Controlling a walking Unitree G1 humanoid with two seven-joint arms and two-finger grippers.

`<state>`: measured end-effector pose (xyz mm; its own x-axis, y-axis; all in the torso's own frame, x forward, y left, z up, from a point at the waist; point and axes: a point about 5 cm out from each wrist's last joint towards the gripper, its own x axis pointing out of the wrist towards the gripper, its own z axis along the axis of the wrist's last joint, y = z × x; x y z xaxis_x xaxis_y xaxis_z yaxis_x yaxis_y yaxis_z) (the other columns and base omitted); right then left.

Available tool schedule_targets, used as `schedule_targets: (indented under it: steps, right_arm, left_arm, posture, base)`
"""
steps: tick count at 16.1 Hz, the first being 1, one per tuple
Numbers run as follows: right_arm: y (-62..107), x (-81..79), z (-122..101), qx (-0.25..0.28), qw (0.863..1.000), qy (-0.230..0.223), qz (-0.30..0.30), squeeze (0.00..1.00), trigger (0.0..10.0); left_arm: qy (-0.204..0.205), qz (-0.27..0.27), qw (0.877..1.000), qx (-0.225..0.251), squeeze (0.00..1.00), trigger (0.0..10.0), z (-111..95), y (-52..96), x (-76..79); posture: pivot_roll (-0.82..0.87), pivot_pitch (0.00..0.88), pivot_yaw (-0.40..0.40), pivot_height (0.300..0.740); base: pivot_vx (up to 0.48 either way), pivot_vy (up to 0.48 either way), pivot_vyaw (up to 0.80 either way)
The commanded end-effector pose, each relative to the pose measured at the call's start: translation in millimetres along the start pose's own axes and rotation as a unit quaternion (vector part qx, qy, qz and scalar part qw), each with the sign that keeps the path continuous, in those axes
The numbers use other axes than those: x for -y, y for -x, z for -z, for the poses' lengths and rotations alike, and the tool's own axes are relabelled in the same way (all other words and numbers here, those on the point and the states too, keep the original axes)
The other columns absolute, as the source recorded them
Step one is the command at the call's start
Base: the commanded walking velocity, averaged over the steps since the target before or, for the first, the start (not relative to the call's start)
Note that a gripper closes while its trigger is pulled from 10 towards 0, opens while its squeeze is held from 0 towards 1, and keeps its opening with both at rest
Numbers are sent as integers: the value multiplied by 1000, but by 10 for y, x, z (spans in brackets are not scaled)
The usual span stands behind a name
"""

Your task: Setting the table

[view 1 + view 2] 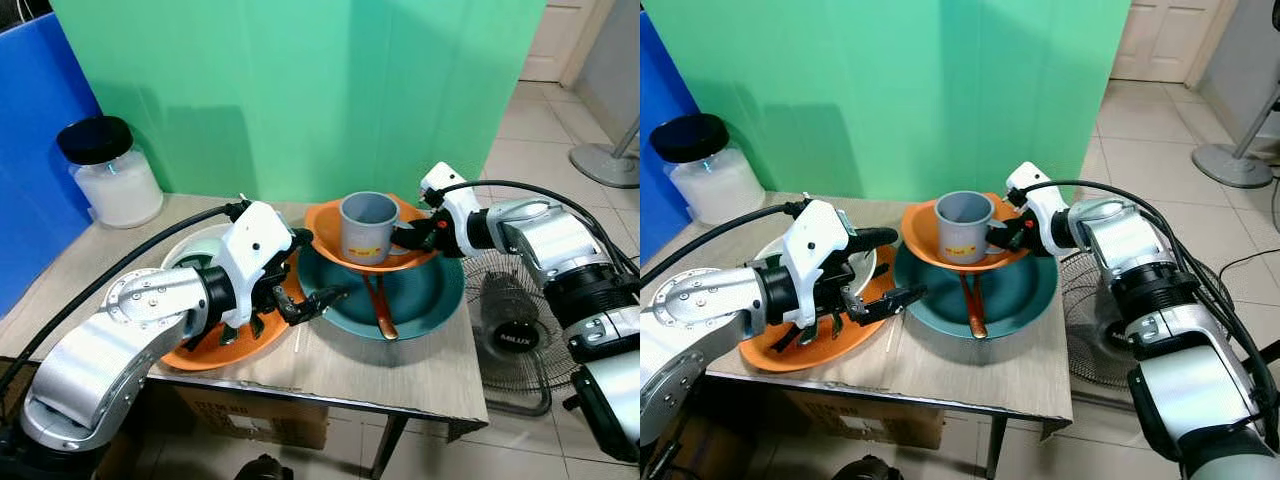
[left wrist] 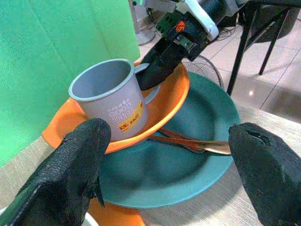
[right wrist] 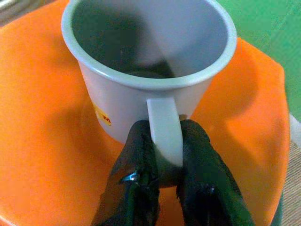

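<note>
Pinching the handle of the grey mug (image 3: 141, 70), the right gripper (image 3: 162, 155) has both fingers clamped on it. Mug sits in the orange bowl (image 1: 325, 235), which rests on the teal plate (image 1: 430, 290). Left gripper (image 1: 310, 270) hangs wide open, holding nothing, just beside that plate.

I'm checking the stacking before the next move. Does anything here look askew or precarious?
Yes. The orange bowl sits tilted on the back rim of the teal plate, with the grey mug standing inside it. The right gripper pinches the mug's handle. A spoon lies underneath.
</note>
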<state>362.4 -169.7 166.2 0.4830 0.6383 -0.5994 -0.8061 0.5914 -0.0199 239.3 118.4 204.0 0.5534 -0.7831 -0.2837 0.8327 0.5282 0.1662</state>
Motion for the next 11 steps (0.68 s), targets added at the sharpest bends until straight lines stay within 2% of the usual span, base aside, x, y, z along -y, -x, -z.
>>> schedule_targets:
  steps: [1, 5, 7, 8, 9, 10, 11]
  right_arm:
    - [69, 14, -181, 45, 999, 4, 8, 0, 0]
    - [319, -47, -319, 122, 992, -10, 32, 0, 0]
    - [535, -106, -391, 187, 980, -27, 69, 0, 0]
    - [722, -194, -430, 253, 960, -26, 117, 0, 0]
    - [792, -249, -458, 285, 949, -10, 135, 0, 0]
    - [896, -392, -472, 322, 934, -6, 156, 0, 0]
    - [974, -600, -418, 343, 921, -28, 180, 0, 0]
  left_arm:
    - [-13, 0, 1000, 1, 0, 10000, -21, -1, -6]
    - [-16, -9, 1000, 16, 0, 10000, -61, -6, -28]
    - [-6, -14, 999, 38, 0, 10000, -111, -4, -26]
    - [1, -26, 998, 52, 0, 10000, -127, 1, -21]
    - [4, -36, 998, 55, 0, 10000, -127, -1, -24]
    - [6, -59, 996, 59, 0, 10000, -120, 2, -39]
    - [8, -111, 992, 63, 0, 10000, -111, -5, -87]
  posture:
    - [99, 0, 42, 740]
    - [94, 0, 55, 740]
    - [90, 0, 62, 740]
    - [88, 0, 62, 740]
    - [88, 0, 62, 740]
    - [84, 0, 59, 740]
    - [79, 0, 59, 740]
  base:
    - [0, 0, 0]
    - [0, 0, 0]
    - [0, 0, 0]
    - [0, 0, 0]
    - [0, 0, 0]
    - [0, 0, 0]
    - [0, 0, 0]
